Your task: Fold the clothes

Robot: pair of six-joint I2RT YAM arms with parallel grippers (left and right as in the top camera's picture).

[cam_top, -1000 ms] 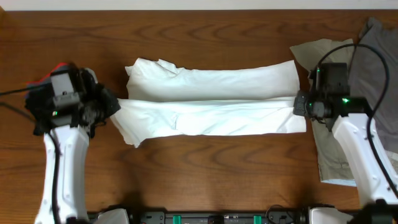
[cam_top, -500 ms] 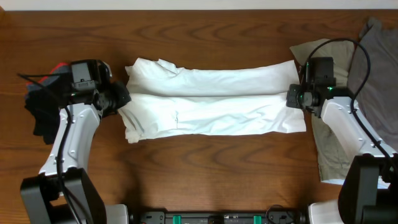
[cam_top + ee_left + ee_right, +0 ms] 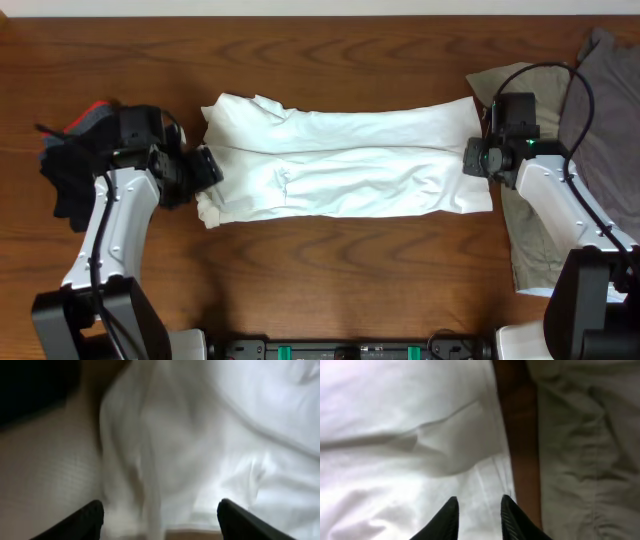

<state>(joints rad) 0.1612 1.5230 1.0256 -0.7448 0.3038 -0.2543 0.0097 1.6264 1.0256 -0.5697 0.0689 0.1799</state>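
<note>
The clothes in play are a white T-shirt (image 3: 345,170), folded into a long band across the middle of the table (image 3: 330,280). My left gripper (image 3: 205,170) is at its left end, open wide, and the blurred white cloth (image 3: 200,435) lies below the spread fingers (image 3: 92,520). At the shirt's right end my right gripper (image 3: 472,160) hovers over the white hem (image 3: 420,435). Its jaws (image 3: 479,512) stand a little apart with nothing pinched between them. No print shows on the shirt.
A beige garment (image 3: 530,240) lies under the right arm, with a grey one (image 3: 605,110) at the far right corner. The beige garment (image 3: 590,435) also shows in the right wrist view, across a strip of bare wood (image 3: 520,435). A black garment (image 3: 65,180) sits at the left edge.
Both grippers came down at the shirt's ends and opened. The left gripper has since shifted slightly toward the table's front.
</note>
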